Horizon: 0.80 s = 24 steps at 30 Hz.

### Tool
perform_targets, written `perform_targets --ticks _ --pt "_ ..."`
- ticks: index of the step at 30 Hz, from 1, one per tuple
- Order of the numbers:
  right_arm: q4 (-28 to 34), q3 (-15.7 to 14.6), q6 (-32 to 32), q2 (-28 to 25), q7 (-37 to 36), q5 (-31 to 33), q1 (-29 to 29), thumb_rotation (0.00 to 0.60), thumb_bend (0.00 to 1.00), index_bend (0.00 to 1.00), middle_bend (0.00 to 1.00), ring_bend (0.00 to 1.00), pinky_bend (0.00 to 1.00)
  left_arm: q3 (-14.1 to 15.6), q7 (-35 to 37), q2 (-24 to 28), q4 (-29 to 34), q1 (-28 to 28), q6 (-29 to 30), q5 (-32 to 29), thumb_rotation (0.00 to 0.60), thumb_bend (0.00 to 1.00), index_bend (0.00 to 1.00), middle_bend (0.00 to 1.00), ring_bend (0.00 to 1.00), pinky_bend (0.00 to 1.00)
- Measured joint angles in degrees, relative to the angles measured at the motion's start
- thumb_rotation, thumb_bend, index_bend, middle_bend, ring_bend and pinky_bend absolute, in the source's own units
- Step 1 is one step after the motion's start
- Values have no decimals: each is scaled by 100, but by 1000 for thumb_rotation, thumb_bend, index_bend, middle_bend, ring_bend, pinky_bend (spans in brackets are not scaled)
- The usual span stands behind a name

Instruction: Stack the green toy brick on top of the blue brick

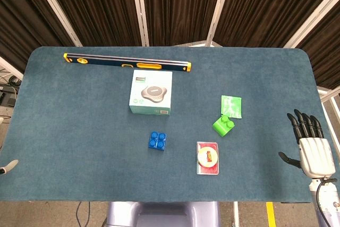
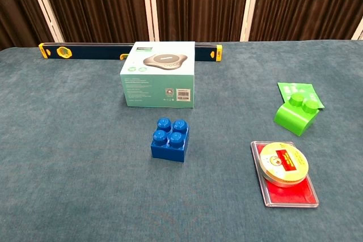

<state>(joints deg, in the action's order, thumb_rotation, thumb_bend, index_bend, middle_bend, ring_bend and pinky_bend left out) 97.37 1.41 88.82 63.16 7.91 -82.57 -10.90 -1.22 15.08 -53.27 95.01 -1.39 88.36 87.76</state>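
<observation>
Both bricks untouched | green brick (image 1: 223, 126) well left of right hand (image 1: 312, 144)

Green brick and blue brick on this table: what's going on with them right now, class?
Nothing is being handled yet. The green brick sits apart from the blue brick, partly on a green packet. The right hand hovers open at the table's right edge, holding nothing. Only a tip of the left hand shows.
</observation>
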Motion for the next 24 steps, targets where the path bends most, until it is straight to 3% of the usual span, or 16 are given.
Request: perform_targets --ticks 10,18,24 --pt "-128 59 -328 86 109 2 -40 600 0 0 0 0 0 -37 7 -7 -31 -36 -68 -68 600 0 0 0 0 0" --pt "-458 131 -1406 225 217 -125 -669 600 0 0 48 0 0 -67 -123 -43 -34 -147 -282 -153 600 0 0 0 0 0" --pt "-875 309 -2519 405 404 -265 -1561 600 0 17 159 11 163 -104 -242 -82 -24 -226 -453 -307 600 0 0 0 0 0"
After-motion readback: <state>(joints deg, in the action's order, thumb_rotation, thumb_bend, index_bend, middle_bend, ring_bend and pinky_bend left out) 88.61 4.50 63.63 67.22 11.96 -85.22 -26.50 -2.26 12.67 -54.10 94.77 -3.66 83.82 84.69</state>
